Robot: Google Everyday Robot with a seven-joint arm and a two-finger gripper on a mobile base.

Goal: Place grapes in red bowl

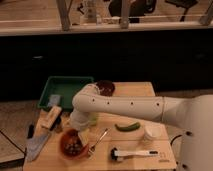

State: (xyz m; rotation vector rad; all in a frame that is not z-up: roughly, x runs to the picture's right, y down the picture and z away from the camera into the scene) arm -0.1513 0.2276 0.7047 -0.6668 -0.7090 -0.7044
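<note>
A red bowl (73,144) sits on the wooden table (135,90) near the front left. Dark grapes (75,145) lie inside it. My white arm reaches in from the right and bends down at the left. The gripper (82,134) hangs just above the bowl's right rim, close over the grapes. The arm hides its upper part.
A green tray (67,86) holding a blue sponge (54,100) stands at the back left, with a dark bowl (105,88) beside it. A green pepper (128,127), a white cup (152,132), a fork (99,139), a white-handled tool (134,153), a knife (37,144) and a wooden block (50,118) lie around.
</note>
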